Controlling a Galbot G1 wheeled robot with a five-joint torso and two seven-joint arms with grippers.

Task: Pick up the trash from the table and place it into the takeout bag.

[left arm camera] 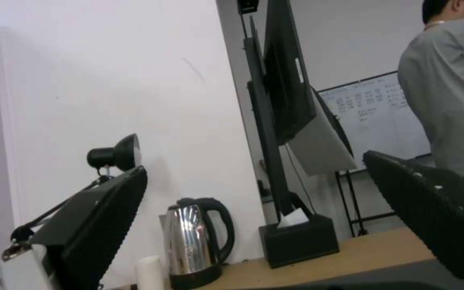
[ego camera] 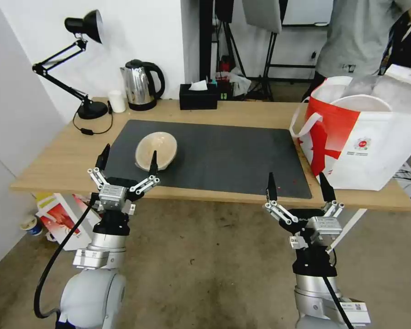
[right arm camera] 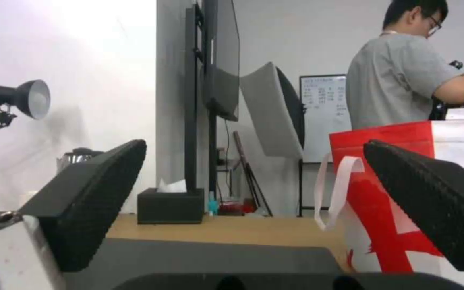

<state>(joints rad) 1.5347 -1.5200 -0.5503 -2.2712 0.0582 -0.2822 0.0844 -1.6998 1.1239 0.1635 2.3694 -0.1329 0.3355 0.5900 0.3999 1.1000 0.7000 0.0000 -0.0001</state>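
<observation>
While the beige oval bowl (ego camera: 156, 150) lies tilted on the dark grey rectangular mat (ego camera: 223, 155) of the light-wood table (ego camera: 260, 114), the left gripper (ego camera: 129, 161) and right gripper (ego camera: 298, 187) hover at its near edge, jaws wide, empty. At the right end stands the boxy white-and-red takeout bag (ego camera: 351, 146).

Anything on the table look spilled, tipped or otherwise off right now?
The beige oval bowl sits tilted on the dark grey mat, its opening partly facing the robot rather than flat. A few small red specks dot the mat's near right corner, beside the takeout bag. Nothing else stands out.
</observation>
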